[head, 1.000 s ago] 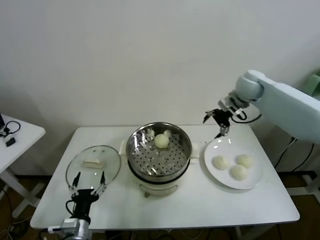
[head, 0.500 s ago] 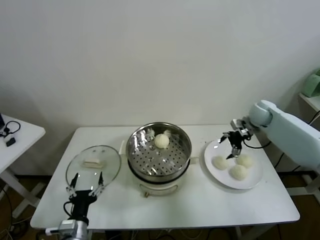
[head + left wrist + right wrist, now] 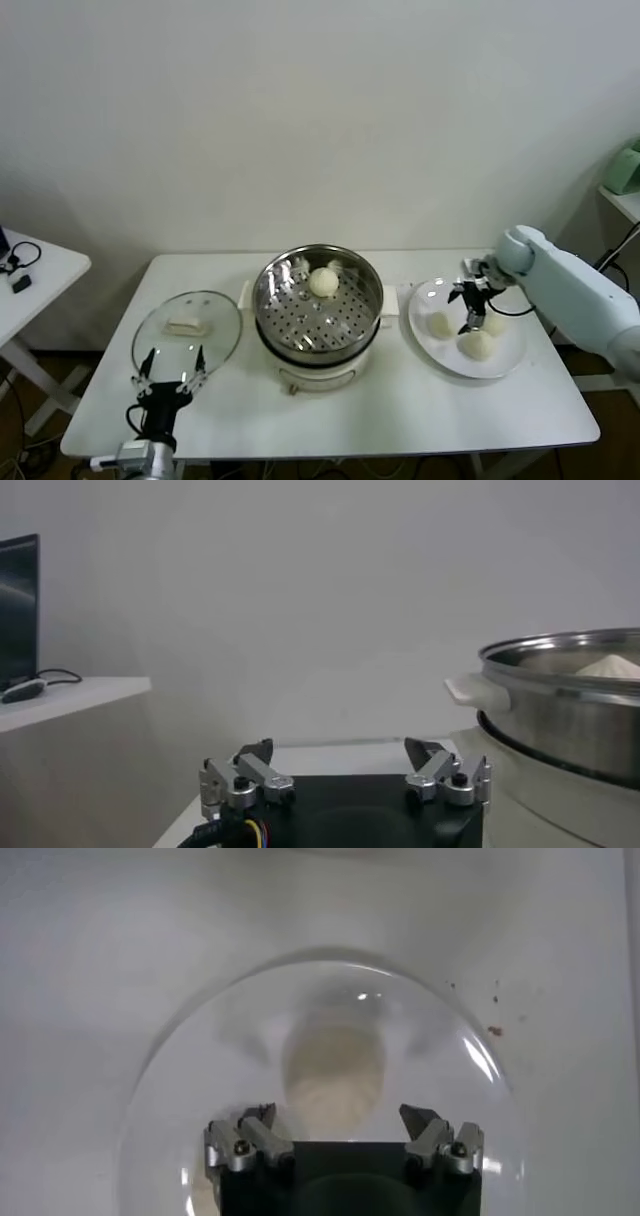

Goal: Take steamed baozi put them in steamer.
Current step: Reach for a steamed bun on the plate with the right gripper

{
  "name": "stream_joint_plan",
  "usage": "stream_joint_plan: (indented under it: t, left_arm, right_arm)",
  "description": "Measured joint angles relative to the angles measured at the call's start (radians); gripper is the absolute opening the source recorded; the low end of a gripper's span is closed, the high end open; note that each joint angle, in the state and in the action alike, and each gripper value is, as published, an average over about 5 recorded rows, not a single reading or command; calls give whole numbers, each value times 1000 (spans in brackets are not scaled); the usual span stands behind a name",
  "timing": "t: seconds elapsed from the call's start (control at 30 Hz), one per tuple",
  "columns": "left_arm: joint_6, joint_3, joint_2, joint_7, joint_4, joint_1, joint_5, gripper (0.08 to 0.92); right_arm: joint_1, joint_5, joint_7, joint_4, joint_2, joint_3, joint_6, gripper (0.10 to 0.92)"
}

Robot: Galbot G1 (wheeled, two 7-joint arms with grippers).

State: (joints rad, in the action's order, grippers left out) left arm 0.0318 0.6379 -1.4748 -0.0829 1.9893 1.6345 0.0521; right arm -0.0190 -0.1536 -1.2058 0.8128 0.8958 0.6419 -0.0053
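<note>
The steamer [image 3: 318, 300] stands mid-table with one baozi [image 3: 323, 282] on its perforated tray. Three baozi [image 3: 438, 325] [image 3: 478, 345] [image 3: 493, 322] lie on the white plate [image 3: 430, 296] to its right. My right gripper [image 3: 466, 312] is open, low over the plate among these buns. In the right wrist view one baozi [image 3: 334, 1073] lies just ahead of the open right gripper [image 3: 340, 1118], centred between its fingers and not touched. My left gripper [image 3: 168, 372] is open and empty near the table's front left; the left wrist view shows it [image 3: 340, 752] with the steamer [image 3: 570, 700] beside it.
A round glass lid [image 3: 187, 330] lies flat on the table left of the steamer, just beyond my left gripper. A small white side table [image 3: 30, 270] with a cable stands at far left. The wall is close behind the table.
My right gripper has moved from above the table's back edge, right of the steamer, forward and down over the plate, ending low among the three baozi. The left arm stayed still.
</note>
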Motion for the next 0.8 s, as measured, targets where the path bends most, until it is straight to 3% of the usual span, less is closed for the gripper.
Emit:
stream_joint_plan:
  t: [0.53, 0.8]
  left_arm:
    - [0, 3, -1, -1, -9, -3, 2, 823]
    - [0, 3, -1, -1, -8, -2, 2, 823]
  right_arm:
    - [-29, -36, -8, -60, 59, -30, 2, 816]
    - [-32, -41, -8, -71, 66, -43, 2, 696]
